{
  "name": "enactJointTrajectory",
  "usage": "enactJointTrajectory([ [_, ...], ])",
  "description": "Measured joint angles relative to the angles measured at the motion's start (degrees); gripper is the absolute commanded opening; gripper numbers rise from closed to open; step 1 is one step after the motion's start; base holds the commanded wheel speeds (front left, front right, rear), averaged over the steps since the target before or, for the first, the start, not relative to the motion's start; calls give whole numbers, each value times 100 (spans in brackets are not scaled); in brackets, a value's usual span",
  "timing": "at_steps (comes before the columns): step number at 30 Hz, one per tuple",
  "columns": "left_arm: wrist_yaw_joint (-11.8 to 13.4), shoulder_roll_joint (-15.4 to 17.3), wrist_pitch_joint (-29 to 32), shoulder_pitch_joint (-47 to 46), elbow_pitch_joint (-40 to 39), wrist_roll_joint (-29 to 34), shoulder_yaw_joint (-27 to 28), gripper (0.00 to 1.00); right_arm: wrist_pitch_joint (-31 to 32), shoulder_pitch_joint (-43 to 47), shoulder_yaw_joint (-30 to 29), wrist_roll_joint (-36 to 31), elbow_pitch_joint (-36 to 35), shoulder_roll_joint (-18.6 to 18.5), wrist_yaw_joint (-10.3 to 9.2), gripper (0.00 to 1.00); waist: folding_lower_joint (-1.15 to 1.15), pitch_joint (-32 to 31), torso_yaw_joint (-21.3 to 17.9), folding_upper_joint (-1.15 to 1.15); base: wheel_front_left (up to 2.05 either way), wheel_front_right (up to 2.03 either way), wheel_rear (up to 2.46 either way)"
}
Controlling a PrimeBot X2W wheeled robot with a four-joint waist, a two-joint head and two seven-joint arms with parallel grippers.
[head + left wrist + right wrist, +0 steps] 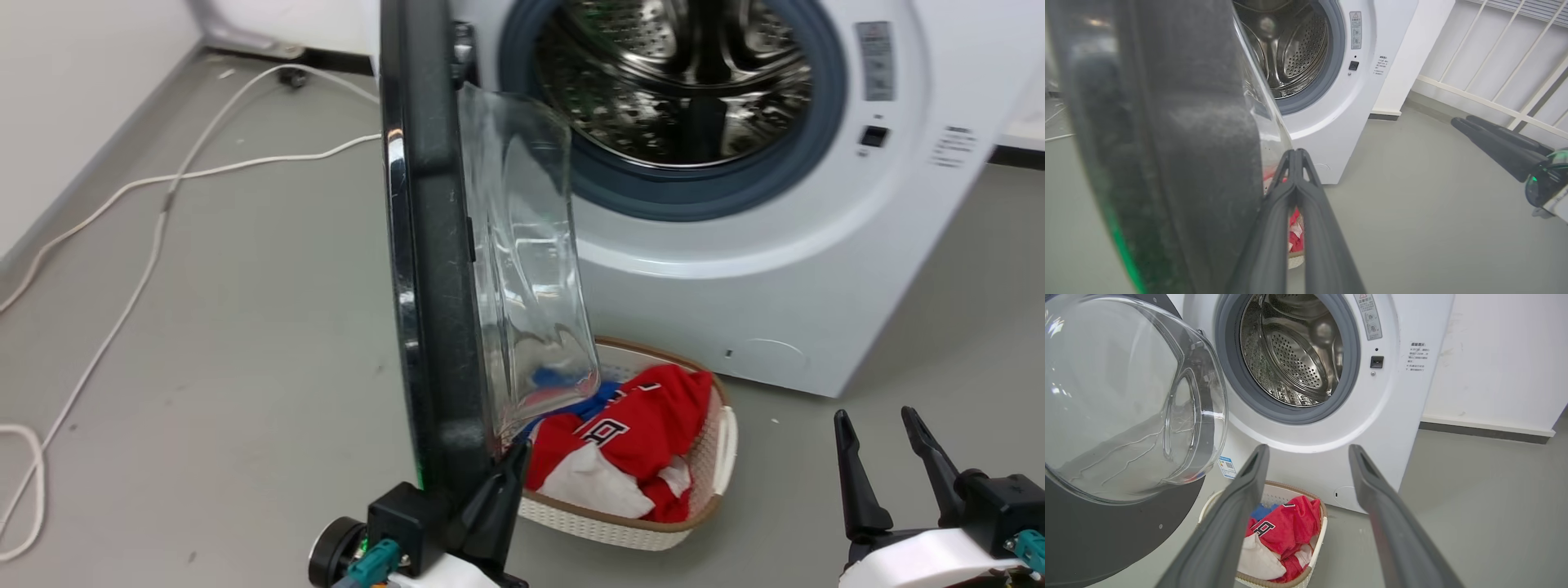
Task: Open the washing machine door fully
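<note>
drum mouth (678, 82): unblocked | washing machine door (433, 269): edge-on, walls off left | laundry basket (725, 445): beneath door glass | floor (816, 490) right of basket: open

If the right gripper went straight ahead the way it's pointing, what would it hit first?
Probably the white front of the washing machine, just below the drum, passing over the laundry basket; depth is unclear.
</note>
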Motion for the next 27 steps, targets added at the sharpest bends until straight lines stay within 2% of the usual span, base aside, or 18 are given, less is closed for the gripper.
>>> enactJointTrajectory([
  [11, 283, 52, -489, 8, 152, -360, 723, 0, 56, -84, 25, -22, -82, 1, 0, 100, 0, 110, 564, 0, 0, 0, 0],
  [19, 342, 357, -817, -348, 416, -645, 1515, 0, 185, -225, 49, -120, -235, 1, 0, 100, 0, 442, 640, 0, 0, 0, 0],
  [27, 353, 711, -1125, -754, 979, -995, 2297, 0, 286, -399, 84, -213, -323, 1, 0, 100, 0, 819, 527, 0, 0, 0, 0],
])
